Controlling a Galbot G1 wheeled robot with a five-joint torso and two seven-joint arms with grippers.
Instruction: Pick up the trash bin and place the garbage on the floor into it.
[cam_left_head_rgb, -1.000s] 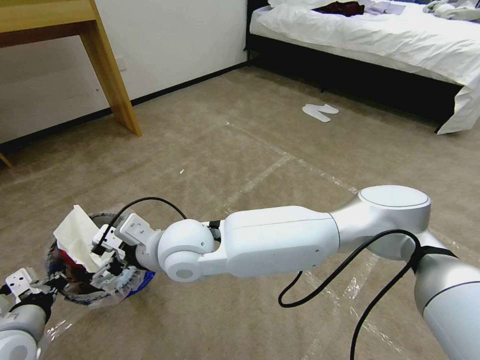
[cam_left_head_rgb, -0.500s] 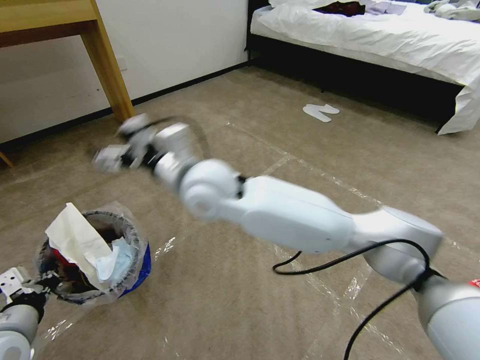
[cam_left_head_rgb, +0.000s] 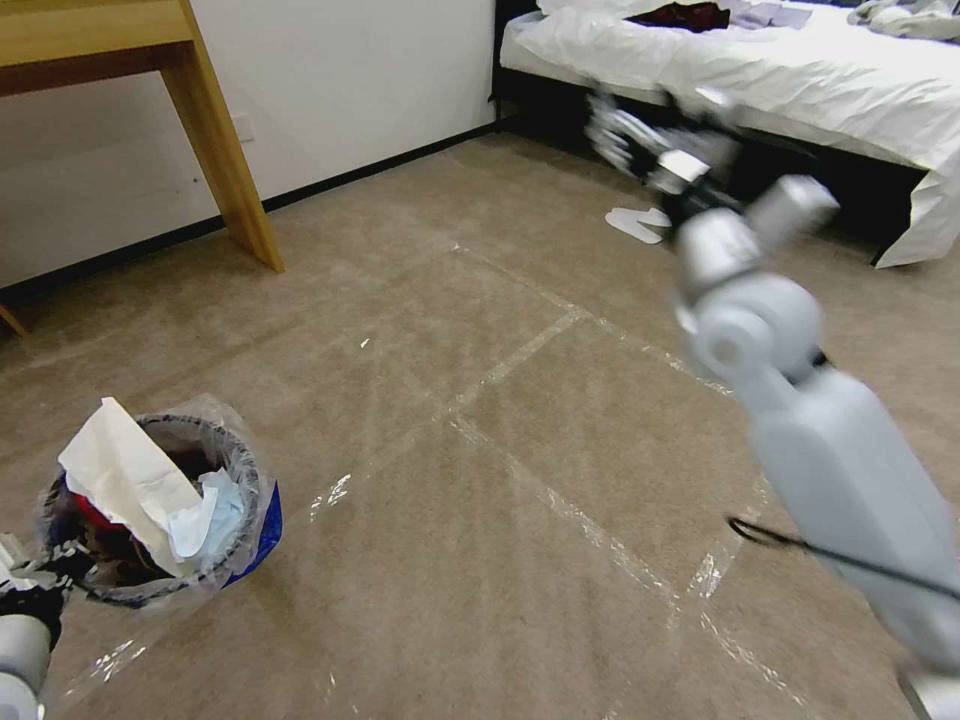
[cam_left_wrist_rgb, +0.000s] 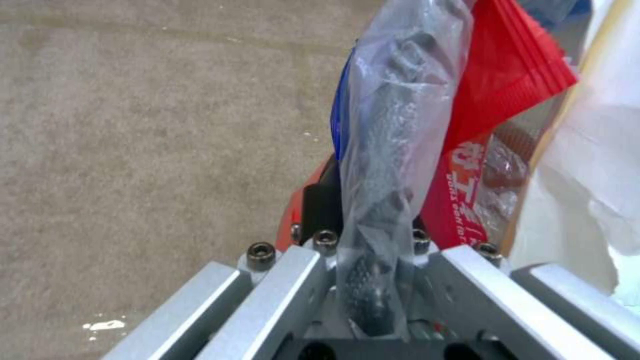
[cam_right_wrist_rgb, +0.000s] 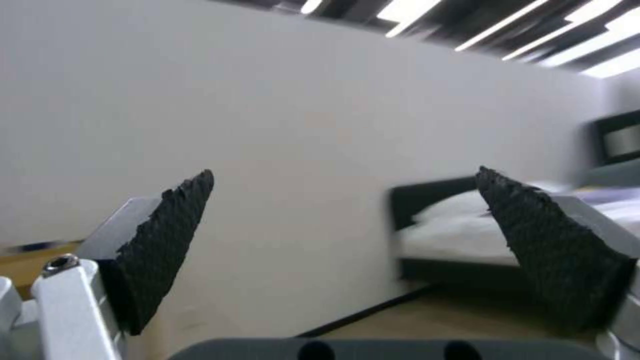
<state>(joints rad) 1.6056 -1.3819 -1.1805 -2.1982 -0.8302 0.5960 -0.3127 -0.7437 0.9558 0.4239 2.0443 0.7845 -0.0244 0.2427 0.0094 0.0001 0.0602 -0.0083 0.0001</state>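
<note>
Trash bin (cam_left_head_rgb: 150, 520): light, liner slippery; left gripper (cam_left_wrist_rgb: 373, 280) is pinching rim w/ bag. Right gripper (cam_right_wrist_rgb: 347, 240) is hanging agape, empty, nr bed (cam_left_head_rgb: 800, 70).

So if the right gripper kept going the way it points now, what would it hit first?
Nothing close. The right gripper, jaws open and empty, is raised and aimed at the white wall beside the bed. The wall looks to be the first contact, though depth is hard to judge.

Small blue trash bin (cam_left_head_rgb: 160, 520) with crinkly clear liner, upright, stuffed with white paper (cam_left_head_rgb: 120, 475), blue mask (cam_left_head_rgb: 215, 515), red packet (cam_left_wrist_rgb: 493, 150)
</note>
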